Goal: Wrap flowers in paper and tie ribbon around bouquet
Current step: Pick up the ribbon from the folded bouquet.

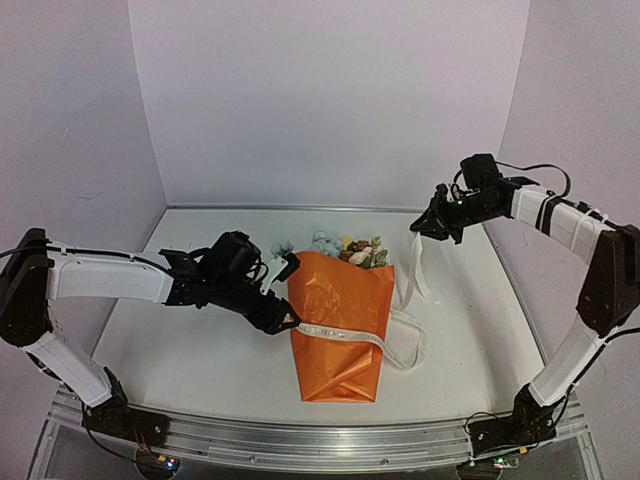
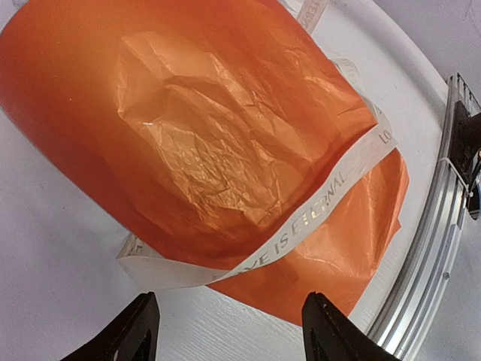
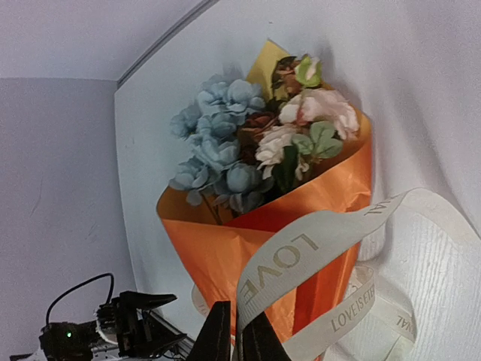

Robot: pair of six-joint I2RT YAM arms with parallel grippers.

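Centre of table (image 1: 200, 350): the bouquet (image 1: 335, 300) lies here, flowers (image 1: 350, 248) toward 12 o'clock, and blocks any straight crossing.
9 o'clock of the bouquet: the left gripper (image 2: 229, 320), jaws wide and empty, sits just beside the orange paper. Its arm fills that side.
1 to 3 o'clock: the ribbon (image 1: 410, 340) loops on the table and climbs to the right gripper (image 3: 240, 335), which pinches it. The hanging strand bars the way.
7 to 8 o'clock: bare table, open.
4 to 5 o'clock: open strip between the ribbon loop and the near rail (image 1: 320, 440).
12 o'clock: a narrow gap between the flowers and the back wall (image 1: 330, 100).
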